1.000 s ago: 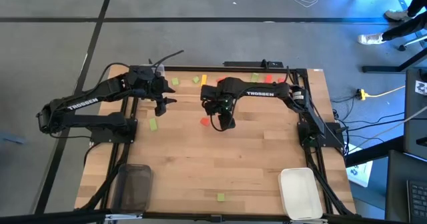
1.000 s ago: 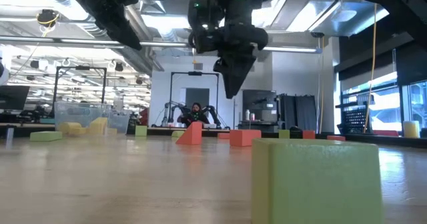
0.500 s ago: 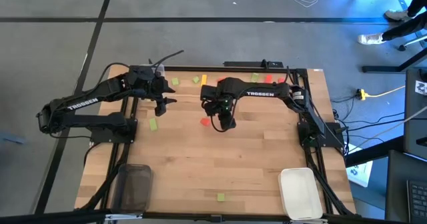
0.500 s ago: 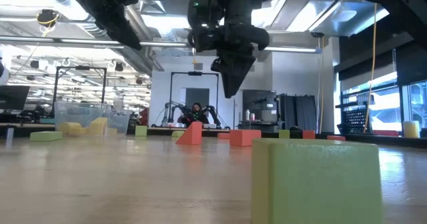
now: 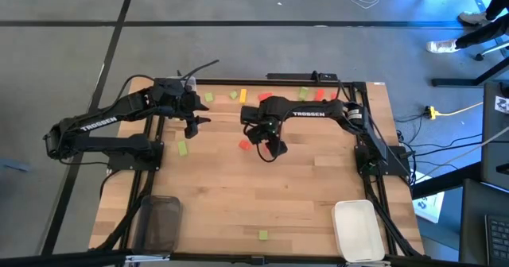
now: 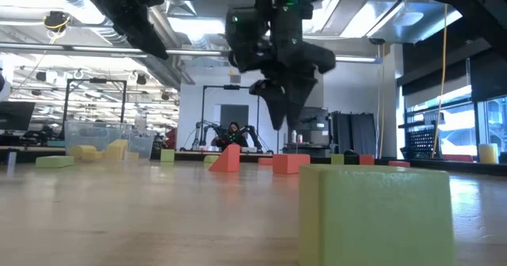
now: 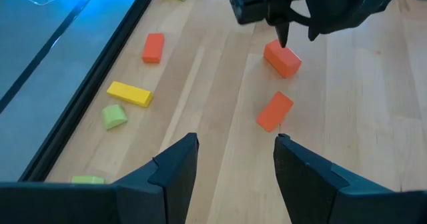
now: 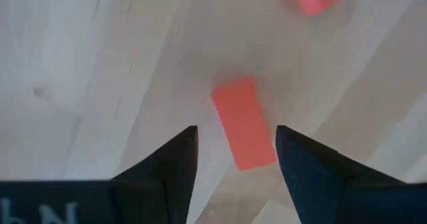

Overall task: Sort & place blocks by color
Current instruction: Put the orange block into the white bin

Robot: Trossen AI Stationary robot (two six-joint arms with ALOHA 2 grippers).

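A: Right gripper (image 5: 273, 149) is spread, nothing between its fingers; it hangs above the wooden table (image 5: 238, 195) with a red block (image 8: 243, 123) lying flat on the boards directly below the gap

B: Block shape and surface?

A: Short rectangular piece, matte, solid red. Second red block (image 7: 274, 110) lies just beside it, not touching. Table is pale planked wood, smooth, visible grain

B: Arm pose?

A: Right arm reaches in from the table's far right corner, elbow bent, wrist tipped down over the far middle of the table. Left gripper (image 5: 192, 129) is also spread and empty, parked high near the table's far left edge, arm folded back

B: Other blocks?

A: Yellow block (image 7: 129, 94), three more red ones and several light green ones scattered along the table's far edge. One green block (image 5: 263, 235) sits alone near the table's near edge

B: Containers?

A: Dark tray (image 5: 159, 222) at the table's near left corner, white tray (image 5: 356, 230) at its near right corner; no blocks seen in either
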